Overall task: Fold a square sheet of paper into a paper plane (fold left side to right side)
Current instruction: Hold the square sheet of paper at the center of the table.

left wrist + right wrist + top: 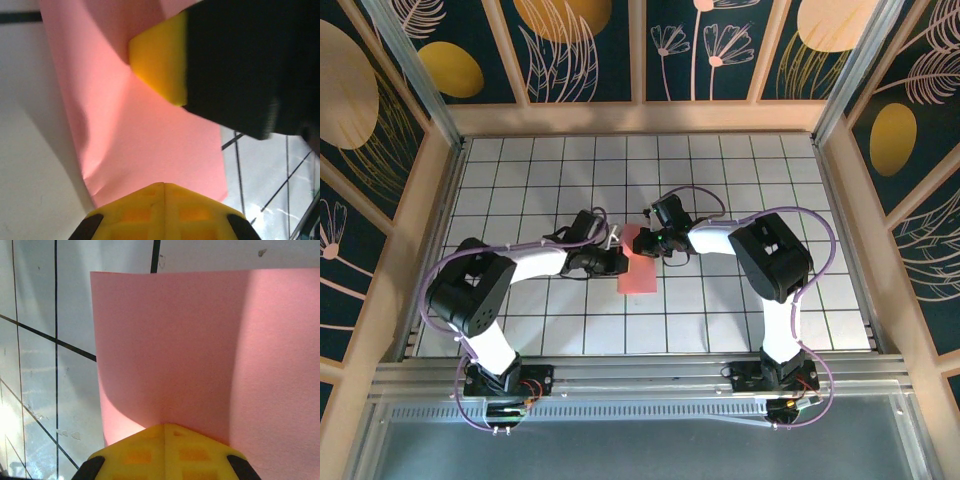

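Pink paper (640,275), far end partly beneath right gripper (645,243).

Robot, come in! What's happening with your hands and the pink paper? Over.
Left hand shut, over thin pink-red paper sheet. Right hand shut, pressing it down. Sheet curved, not lying flat. Nothing in the way.

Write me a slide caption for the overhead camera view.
Closed left pincer and closed right pincer meet at the pink paper in the middle of the white gridded table.

Likely a lab enclosure: gridded table (520,170), patterned wall panels (580,50).
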`<state>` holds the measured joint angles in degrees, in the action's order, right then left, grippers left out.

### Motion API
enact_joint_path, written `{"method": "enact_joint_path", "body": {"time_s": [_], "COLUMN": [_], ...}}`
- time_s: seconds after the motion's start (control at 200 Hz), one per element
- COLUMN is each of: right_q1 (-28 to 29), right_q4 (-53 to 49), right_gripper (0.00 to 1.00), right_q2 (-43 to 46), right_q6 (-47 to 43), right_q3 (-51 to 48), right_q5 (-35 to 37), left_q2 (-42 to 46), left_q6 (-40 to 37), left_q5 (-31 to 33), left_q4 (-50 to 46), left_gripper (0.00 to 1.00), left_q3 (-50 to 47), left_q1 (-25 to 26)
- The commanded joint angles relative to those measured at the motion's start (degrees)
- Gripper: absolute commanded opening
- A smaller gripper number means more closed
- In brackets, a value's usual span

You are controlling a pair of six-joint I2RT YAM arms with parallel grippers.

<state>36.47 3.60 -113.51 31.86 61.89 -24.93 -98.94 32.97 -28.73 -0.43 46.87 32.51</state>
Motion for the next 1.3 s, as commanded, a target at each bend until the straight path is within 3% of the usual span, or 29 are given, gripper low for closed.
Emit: {"method": "enact_joint_path", "body": {"time_s": [0.0, 0.575, 0.936, 1.031, 1.166, 1.296], "right_q1": [0.04, 0.24, 0.47, 1.55, 4.09, 6.62], "right_q4": [-6.53, -7.82, -10.19, -9.53, -6.59, -3.5], "right_gripper": [0.0, 0.0, 0.19, 0.17, 0.0, 0.0], "right_q2": [-1.45, 2.15, 13.94, 17.85, 19.76, 17.24], "right_q6": [-0.92, -1.6, -0.83, 0.89, 4.15, 6.6], "right_q3": [-1.1, 2.58, -0.62, -4.59, -9.3, -11.42], "right_q5": [6.38, 5.33, 7.69, 7.46, 4.32, 2.92], "left_q2": [-2.14, -5.78, -5.54, -5.54, -5.5, -5.65], "left_q6": [-1.41, 0.27, 1.4, 1.5, 1.78, 2.03], "left_q5": [-2.03, 2.19, 2.55, 2.54, 2.7, 2.54], "left_q4": [1.15, -0.12, 0.5, 0.51, 0.6, 0.78], "left_gripper": [0.0, 0.0, 0.0, 0.0, 0.0, 0.0], "left_q3": [1.13, -1.56, -2.3, -2.22, -2.11, -1.96], "left_q1": [-0.17, -0.08, 0.16, 0.27, 0.44, 0.49]}}
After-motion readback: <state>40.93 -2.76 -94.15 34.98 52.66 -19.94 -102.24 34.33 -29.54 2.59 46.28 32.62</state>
